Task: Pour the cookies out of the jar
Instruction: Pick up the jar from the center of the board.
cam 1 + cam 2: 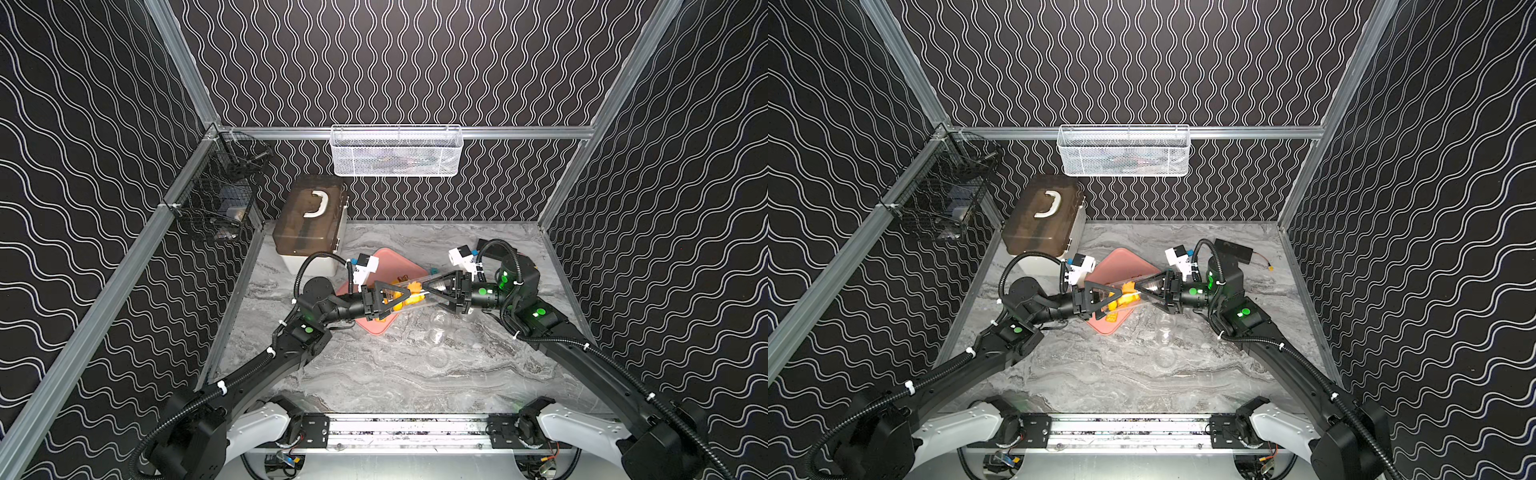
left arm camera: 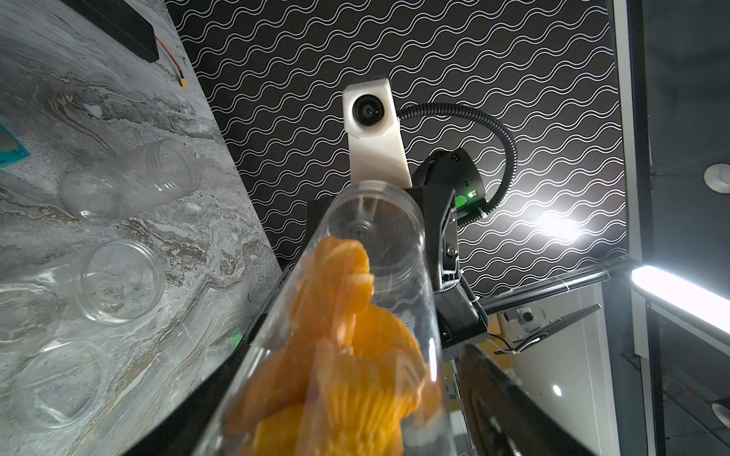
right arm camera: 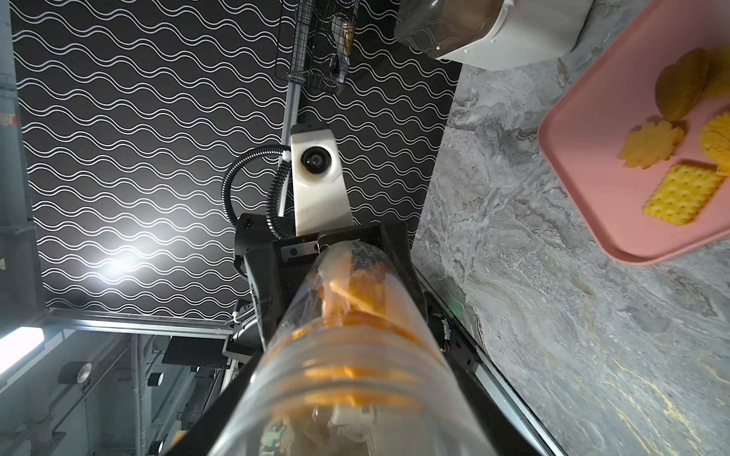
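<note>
A clear jar [image 1: 417, 294] [image 1: 1136, 293] hangs level over the pink tray [image 1: 386, 257] [image 1: 1121, 259], between my two grippers. Orange cookies [image 1: 401, 298] [image 2: 347, 355] lie inside it, piled toward the left gripper's end. The right gripper [image 1: 428, 289] [image 3: 355, 414] is shut on the jar's threaded end [image 3: 355, 375]. My left gripper [image 1: 405, 296] [image 2: 347, 414] straddles the other end, and a narrow gap shows between one finger [image 2: 493, 395] and the jar wall. Several more cookies [image 3: 679, 193] [image 1: 380, 320] lie on the tray [image 3: 592, 158].
Empty clear jars [image 1: 440, 328] [image 2: 130, 181] lie on the marble table right of the tray. A brown-lidded box [image 1: 309, 220] stands behind the tray at the back left. A black box with a wire [image 1: 1233, 249] sits at the back right. Wire baskets [image 1: 216, 195] [image 1: 395, 151] hang on the walls.
</note>
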Action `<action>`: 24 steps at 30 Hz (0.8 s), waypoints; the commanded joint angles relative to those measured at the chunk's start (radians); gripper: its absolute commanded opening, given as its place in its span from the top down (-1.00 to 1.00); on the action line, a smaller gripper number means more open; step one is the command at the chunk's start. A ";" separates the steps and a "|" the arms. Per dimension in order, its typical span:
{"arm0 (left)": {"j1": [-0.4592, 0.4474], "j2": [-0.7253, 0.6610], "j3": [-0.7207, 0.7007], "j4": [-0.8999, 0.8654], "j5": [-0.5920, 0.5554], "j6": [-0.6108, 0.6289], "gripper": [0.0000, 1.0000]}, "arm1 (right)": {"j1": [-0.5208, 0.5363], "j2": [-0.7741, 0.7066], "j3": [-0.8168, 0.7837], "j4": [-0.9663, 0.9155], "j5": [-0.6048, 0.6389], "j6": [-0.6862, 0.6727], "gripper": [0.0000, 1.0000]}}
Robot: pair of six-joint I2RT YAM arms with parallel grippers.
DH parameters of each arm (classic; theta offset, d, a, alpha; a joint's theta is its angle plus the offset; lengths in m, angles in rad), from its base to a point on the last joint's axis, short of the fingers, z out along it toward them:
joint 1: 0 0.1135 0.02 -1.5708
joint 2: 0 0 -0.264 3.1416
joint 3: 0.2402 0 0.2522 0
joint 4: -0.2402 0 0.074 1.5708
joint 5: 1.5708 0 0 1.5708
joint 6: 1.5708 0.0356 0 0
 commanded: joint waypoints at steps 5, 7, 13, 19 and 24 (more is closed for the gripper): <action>-0.007 0.018 -0.003 0.134 0.019 -0.045 -0.56 | 0.001 0.001 -0.009 0.038 0.013 0.006 -0.34; -0.008 0.016 -0.003 0.125 0.020 -0.039 -0.54 | 0.002 0.004 -0.009 0.045 0.010 0.009 -0.34; -0.015 0.013 0.001 0.117 0.030 -0.040 -0.64 | 0.001 0.005 -0.013 0.046 0.017 0.006 -0.34; -0.026 0.023 0.001 0.139 0.031 -0.051 -0.56 | 0.004 0.007 -0.013 0.060 0.013 0.017 -0.34; -0.028 0.033 0.001 0.157 0.031 -0.062 -0.35 | 0.006 0.008 -0.012 0.051 0.013 0.012 -0.34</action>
